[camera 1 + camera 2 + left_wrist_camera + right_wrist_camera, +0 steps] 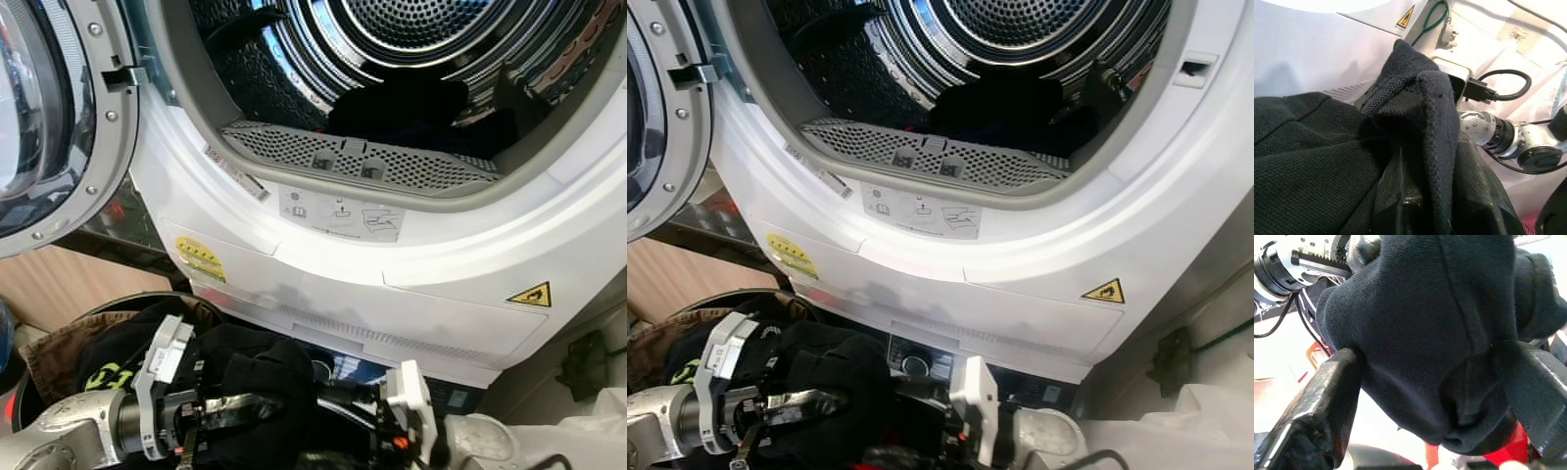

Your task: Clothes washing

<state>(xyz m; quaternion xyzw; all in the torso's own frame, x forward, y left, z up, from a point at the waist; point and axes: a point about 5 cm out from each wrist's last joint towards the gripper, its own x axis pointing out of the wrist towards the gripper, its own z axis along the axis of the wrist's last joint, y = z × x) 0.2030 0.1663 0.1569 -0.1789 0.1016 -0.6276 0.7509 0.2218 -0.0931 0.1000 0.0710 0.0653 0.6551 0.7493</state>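
Observation:
A black knit garment [257, 377] is bunched up low in front of the white front-loading machine [411, 284]. My left gripper [243, 404] reaches in from the left and is shut on the garment, whose cloth drapes over its fingers [1400, 210]. My right gripper [1435, 382] comes in from the right; the bundle [1440, 323] is between its two wide-open fingers [1327, 396]. Above them the drum [421, 39] stands open, with dark clothes [411, 108] lying at its bottom.
The round door [49, 117] is swung open to the left. A perforated grey lint filter [353, 162] lines the lower lip of the opening. A dark basket [29, 392] with brown and black clothes sits at lower left. Cables and a plug [1449, 34] lie to the right.

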